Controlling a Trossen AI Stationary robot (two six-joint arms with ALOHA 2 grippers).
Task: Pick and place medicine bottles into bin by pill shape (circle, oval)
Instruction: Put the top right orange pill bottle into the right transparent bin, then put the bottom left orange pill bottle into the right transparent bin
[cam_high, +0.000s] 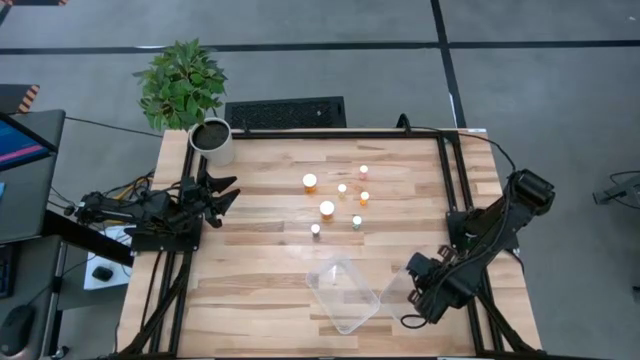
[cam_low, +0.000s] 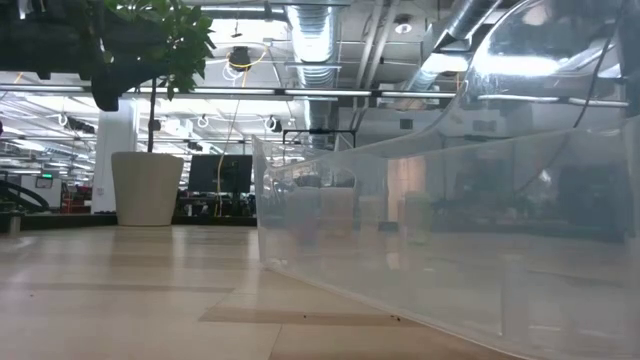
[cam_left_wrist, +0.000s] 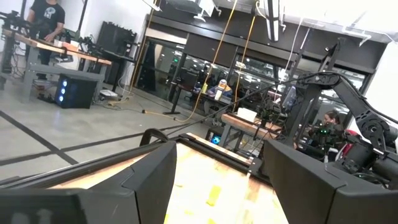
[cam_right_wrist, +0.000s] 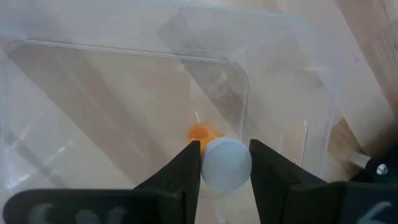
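Right gripper (cam_right_wrist: 225, 165) over the clear bin (cam_high: 392, 290) at the table's near right; its fingers (cam_right_wrist: 180, 171) are clenched on a white-capped orange bottle (cam_right_wrist: 226, 163), cap between the pads, orange body below, seen through to the bin floor; a second clear bin (cam_high: 343, 292) sits just beside it toward the table's middle, the two touching or nearly so, cannot tell which; in the low view the bin walls fill most of the frame

Left gripper (cam_high: 222, 190) waits at the table's far left edge, fingers spread apart, grasping nothing; beyond them the left wrist view shows the tabletop, the other arm and the room

Remaining medicine bottles (cam_high: 337, 200) stand upright in a loose cluster on the table's middle, seven counted: two larger white caps, several small ones, at least two with orange bodies; all apart from each other and well apart from both bins

White plant pot (cam_high: 213, 141) with green plant (cam_high: 181, 82) at the far left corner, near the left gripper; dark panel (cam_high: 285, 112) beyond the table's far edge; wooden table (cam_high: 260, 260)
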